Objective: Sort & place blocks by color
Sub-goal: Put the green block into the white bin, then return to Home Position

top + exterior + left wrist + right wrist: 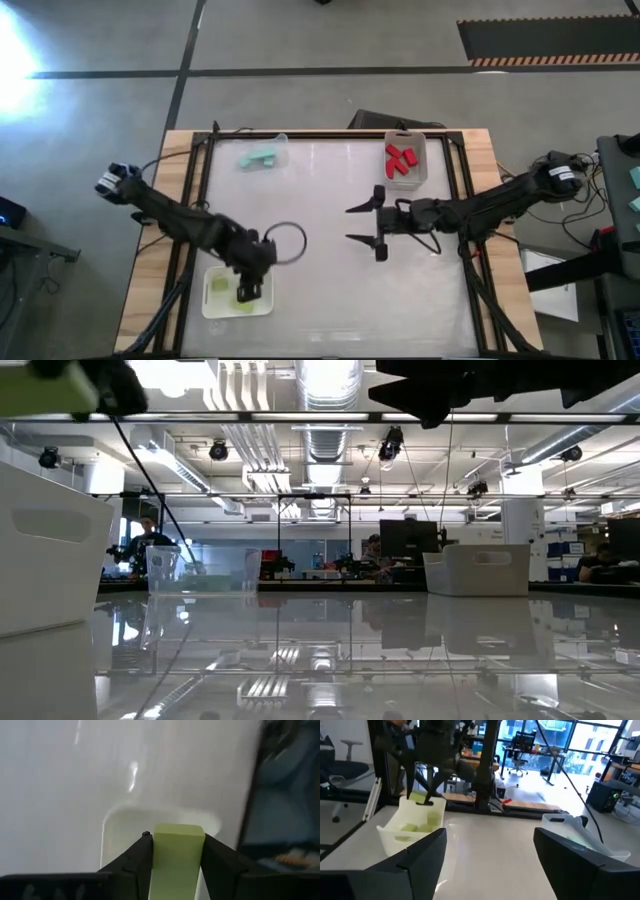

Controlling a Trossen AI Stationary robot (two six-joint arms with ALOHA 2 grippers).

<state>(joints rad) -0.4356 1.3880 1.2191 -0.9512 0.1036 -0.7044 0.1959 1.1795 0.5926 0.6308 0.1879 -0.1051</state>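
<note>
On the surface [330,300] stand three trays. Over the near-left tray [212,300], which holds yellow-green blocks [415,826], the left hand [247,291] is clamped on a yellow-green block [176,860]. The right hand [362,226] hangs mid-surface, fingers apart.

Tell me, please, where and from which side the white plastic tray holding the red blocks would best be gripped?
Grip the white plastic tray by one of its thin upright side walls, coming straight down from above, one finger inside and one outside. Its open top and raised rim suit this, though the red blocks inside leave little room. The open right gripper is the nearer; the left gripper holds a yellow-green block.
</note>
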